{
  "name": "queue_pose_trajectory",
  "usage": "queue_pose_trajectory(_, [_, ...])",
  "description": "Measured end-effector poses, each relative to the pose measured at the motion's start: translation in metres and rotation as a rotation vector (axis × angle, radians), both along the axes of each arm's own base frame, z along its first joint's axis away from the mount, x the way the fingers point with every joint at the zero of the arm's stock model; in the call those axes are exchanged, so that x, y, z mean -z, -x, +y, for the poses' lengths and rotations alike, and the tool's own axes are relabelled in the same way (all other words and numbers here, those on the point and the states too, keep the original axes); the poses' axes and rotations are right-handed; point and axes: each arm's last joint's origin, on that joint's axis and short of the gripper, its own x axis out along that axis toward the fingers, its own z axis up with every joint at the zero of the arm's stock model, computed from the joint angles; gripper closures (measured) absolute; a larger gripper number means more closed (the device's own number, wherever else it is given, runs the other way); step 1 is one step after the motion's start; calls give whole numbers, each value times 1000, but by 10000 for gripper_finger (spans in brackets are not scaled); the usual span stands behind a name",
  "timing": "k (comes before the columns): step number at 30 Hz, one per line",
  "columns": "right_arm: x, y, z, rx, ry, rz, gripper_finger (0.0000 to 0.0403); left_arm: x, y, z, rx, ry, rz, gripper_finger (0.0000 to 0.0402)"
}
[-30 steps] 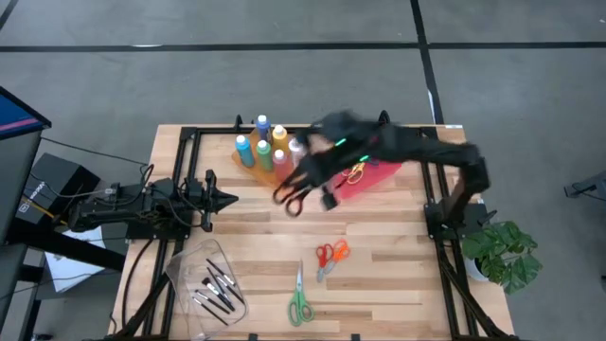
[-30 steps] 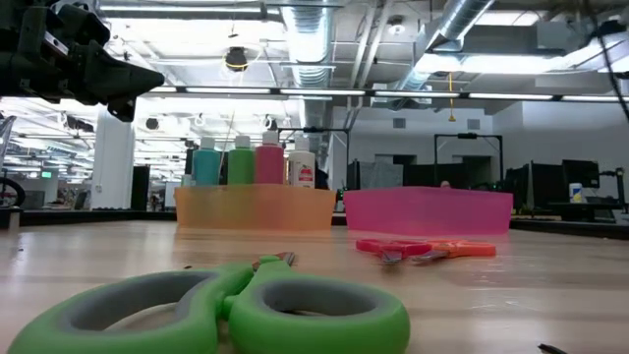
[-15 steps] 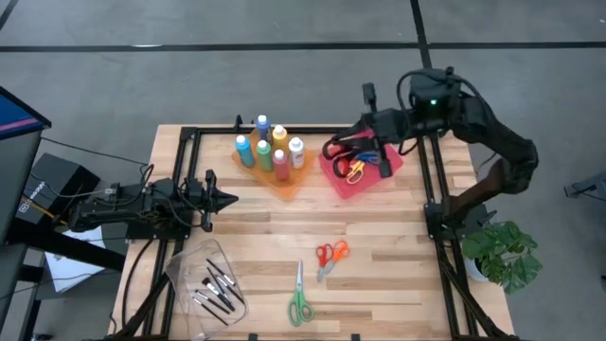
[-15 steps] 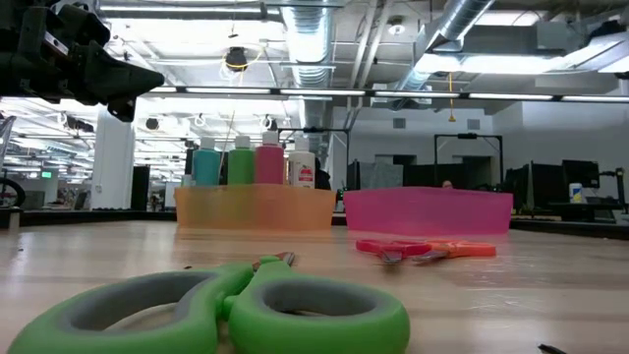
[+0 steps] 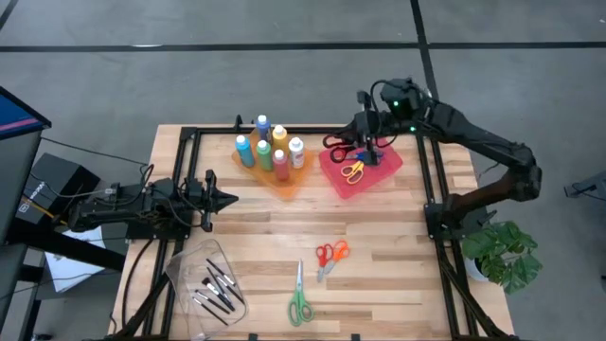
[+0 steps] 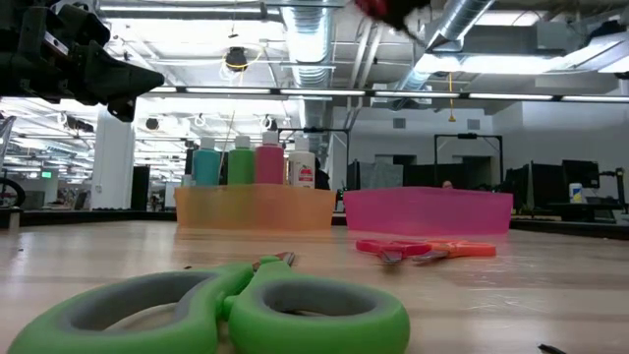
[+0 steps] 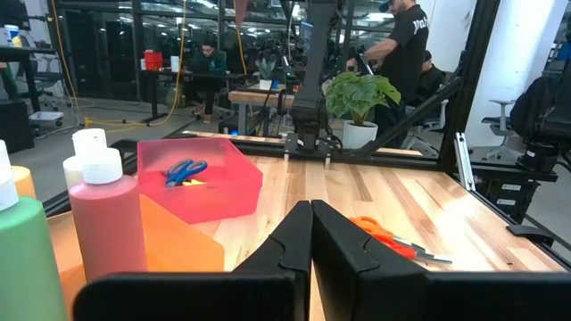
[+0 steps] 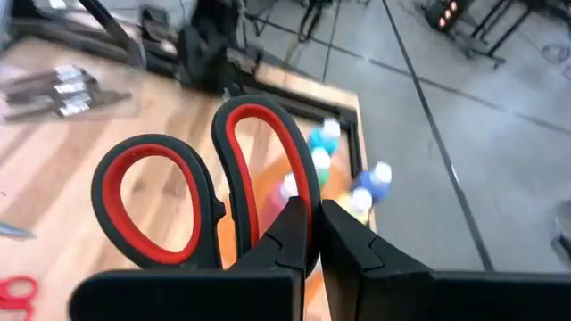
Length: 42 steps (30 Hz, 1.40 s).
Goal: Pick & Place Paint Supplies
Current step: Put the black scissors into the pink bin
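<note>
- My right gripper [image 5: 365, 144] hangs above the red tray [image 5: 390, 167] at the far right of the worktop [image 5: 379, 227], and its fingers [image 8: 290, 234] are clenched on the red-and-black scissors [image 8: 192, 192]. The wrist view shows them pinching the pair just below its two handle loops.
- Those scissors are in the air over the tray, not yet set down; I judge this as the last stretch of a placement, with lowering and release still to come.
- Already lying in the red tray are a yellow-handled pair [image 5: 353, 171] and a blue-handled pair [image 7: 185, 170].
- Beside it, the orange tray [image 5: 284, 180] holds the paint bottles [image 5: 267, 148] standing upright together.
- The brushes [image 5: 216, 286] lie in the clear tray [image 5: 182, 271] at the near left corner.
- Left on the bare worktop: the red scissors, the orange scissors [image 5: 331, 254] and the green scissors [image 5: 299, 303], all near the front edge and well apart from the red tray. By my reading, those three are the remaining work.
- My left gripper [image 5: 223, 200] waits above the left side of the worktop, its fingers [image 7: 281, 245] pressed together on nothing.
</note>
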Motion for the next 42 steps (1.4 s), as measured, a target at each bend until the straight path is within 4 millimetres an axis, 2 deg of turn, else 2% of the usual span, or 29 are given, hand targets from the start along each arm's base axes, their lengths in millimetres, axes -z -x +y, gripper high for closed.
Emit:
queue_pose_trajectory(8, [95, 15, -40, 51, -74, -7, 394, 0, 0, 0, 0, 0, 0, 401])
queue_pose_trajectory(16, [171, 33, -55, 102, -155, 54, 394, 0, 0, 0, 0, 0, 0, 401])
queue_pose_trajectory(22, [206, 37, -57, 125, -163, 102, 394, 0, 0, 0, 0, 0, 0, 401])
queue_pose_trajectory(30, [242, 16, -68, 137, -165, 137, 394, 0, 0, 0, 0, 0, 0, 401])
queue_pose_trajectory(33, [255, 15, -71, 175, -175, 182, 394, 0, 0, 0, 0, 0, 0, 401])
queue_pose_trajectory(42, [261, 15, -76, 300, -147, 230, 394, 0, 0, 0, 0, 0, 0, 401])
